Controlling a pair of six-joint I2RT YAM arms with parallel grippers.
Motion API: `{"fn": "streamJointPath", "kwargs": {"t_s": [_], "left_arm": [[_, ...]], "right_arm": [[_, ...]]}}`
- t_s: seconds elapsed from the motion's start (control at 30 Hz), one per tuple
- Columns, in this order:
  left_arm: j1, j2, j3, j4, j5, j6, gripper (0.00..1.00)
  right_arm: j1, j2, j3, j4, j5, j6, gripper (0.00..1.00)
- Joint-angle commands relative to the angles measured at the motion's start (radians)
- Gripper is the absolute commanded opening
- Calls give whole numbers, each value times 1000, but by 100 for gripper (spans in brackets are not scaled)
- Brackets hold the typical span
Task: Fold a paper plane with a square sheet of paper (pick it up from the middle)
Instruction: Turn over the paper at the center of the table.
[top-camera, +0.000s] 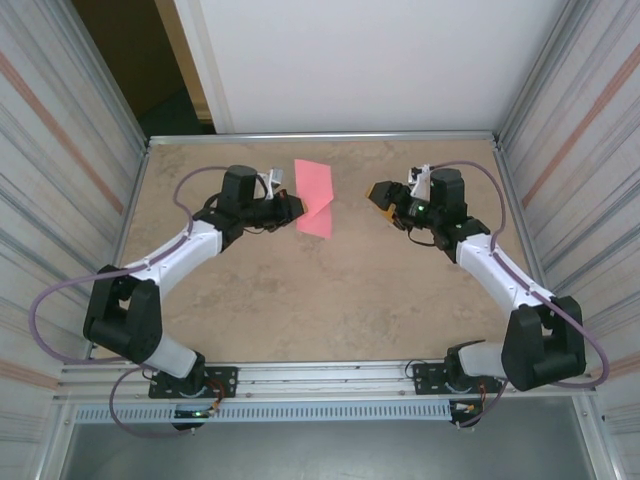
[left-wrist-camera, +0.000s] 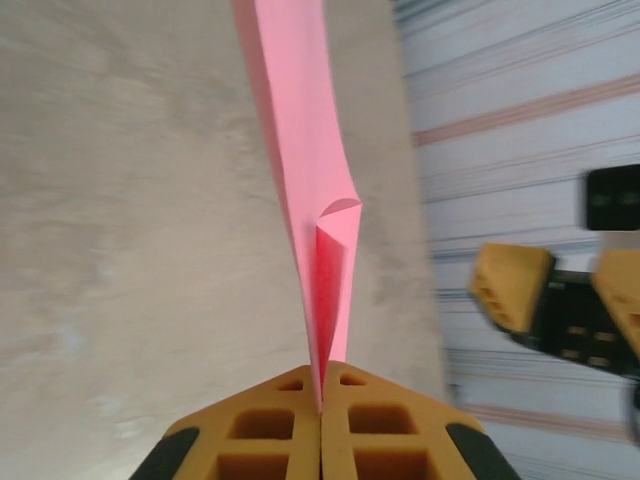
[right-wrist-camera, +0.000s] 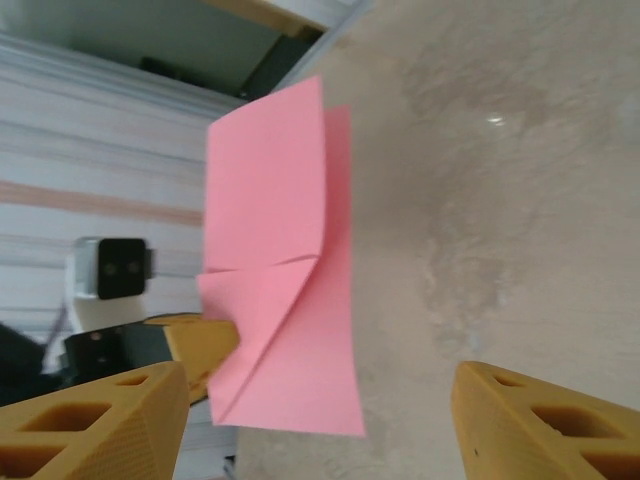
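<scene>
Presently, one square sheet of paper (top-camera: 315, 195): pink, partly folded with a corner flap turned in, standing edge-on over the far middle of the table (top-camera: 300, 310). The left gripper (top-camera: 293, 208) was clamped tight on the sheet's near edge. The right gripper (top-camera: 383, 200) stood wide apart, holding nothing, near the sheet but clear of it. Risks judged: the single thin pinch might let the paper droop or twist, the loose flap might spring open and lose its crease, and the right fingers might snag the free edge on approach.

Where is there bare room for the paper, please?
Bare: the near half of the table, between the left arm and right arm. Crowded: the far middle, where the left end effector holds the paper beside the right end effector.
</scene>
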Motion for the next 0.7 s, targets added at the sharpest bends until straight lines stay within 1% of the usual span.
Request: {"fn": "streamJointPath", "kwargs": {"t_s": [0.0,0.1,0.17,0.3,0.37,0.47,0.5,0.57,0.67], "left_arm": [[-35,-27,129,-400,-313,286,7],[-81,33,232,-584,-540,373,7],[-112,80,290,-666,-688,405,7],[-184,189,405,-801,-951,442,7],[-228,265,472,-874,-1104,442,8],[-282,384,564,-965,-1250,436,8],[-295,419,589,-987,-1280,429,8],[-315,497,646,-1034,-1319,405,9],[-331,576,692,-1042,-1325,385,10]], "right_arm": [[-3,-36,30,-122,108,-88,69],[-4,-45,29,-153,151,-96,69],[-6,-48,29,-175,181,-98,69],[-10,-53,27,-205,221,-96,69],[-15,-56,23,-215,235,-93,69],[-23,-61,12,-222,250,-83,69],[-26,-63,8,-223,251,-80,69],[-33,-67,-2,-222,255,-74,69],[-41,-69,-15,-223,258,-64,69]]}}
